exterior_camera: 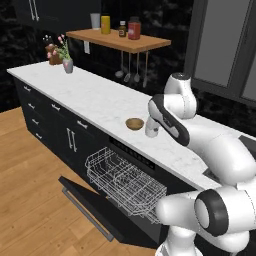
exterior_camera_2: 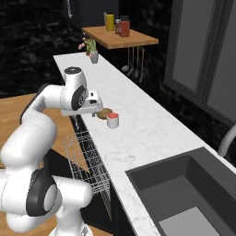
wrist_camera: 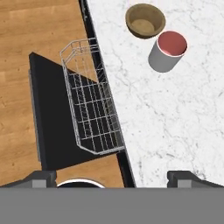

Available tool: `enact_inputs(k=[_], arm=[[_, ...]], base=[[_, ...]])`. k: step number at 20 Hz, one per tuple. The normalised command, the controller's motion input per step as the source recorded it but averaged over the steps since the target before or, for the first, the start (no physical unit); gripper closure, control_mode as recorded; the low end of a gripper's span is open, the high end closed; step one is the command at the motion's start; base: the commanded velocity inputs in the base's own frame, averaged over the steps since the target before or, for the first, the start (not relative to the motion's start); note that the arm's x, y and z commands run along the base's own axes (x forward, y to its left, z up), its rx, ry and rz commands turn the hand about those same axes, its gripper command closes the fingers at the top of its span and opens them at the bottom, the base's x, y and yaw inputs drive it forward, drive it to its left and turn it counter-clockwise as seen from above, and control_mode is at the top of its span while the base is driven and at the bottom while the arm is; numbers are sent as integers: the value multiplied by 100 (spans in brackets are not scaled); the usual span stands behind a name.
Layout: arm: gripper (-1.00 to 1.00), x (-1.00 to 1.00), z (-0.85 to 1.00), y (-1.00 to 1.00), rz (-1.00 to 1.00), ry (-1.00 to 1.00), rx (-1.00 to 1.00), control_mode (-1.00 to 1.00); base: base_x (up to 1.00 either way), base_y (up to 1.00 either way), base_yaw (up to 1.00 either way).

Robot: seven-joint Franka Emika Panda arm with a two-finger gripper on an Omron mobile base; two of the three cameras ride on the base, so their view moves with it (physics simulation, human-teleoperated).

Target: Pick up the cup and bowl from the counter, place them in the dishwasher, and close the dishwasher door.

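The tan-brown bowl and the white cup with a red inside stand side by side, upright, on the white marble counter. My gripper hangs open and empty high over the counter's front edge, short of both, with its fingertips spread wide. Seen from the right, the gripper is just left of the bowl and cup. The dishwasher door lies folded down, and the white wire rack is pulled out over it. From the left, my arm half hides the cup beside the bowl.
A grey flower vase stands at the counter's far end. A wooden wall shelf holds jars, and utensils hang under it. A dark sink is sunk into the counter at the right. The floor is wood.
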Motion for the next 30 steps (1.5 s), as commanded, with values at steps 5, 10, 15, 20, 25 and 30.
enact_inputs(k=[5, 10, 15, 20, 25, 30], arm=[[-100, 28, -12, -5, 0, 0, 0, -100], [-100, 33, -10, -5, 0, 0, 0, -100], [-100, 34, -16, -1, 0, 0, 0, -100], [-100, 28, -26, -1, 0, 0, 0, -100], [-100, 32, -29, -11, 0, 0, 0, -100], [-100, 38, -19, -6, 0, 0, 0, -100]], base=[[0, 0, 0], [0, 0, 0], [0, 0, 0], [0, 0, 0], [0, 0, 0], [0, 0, 0]])
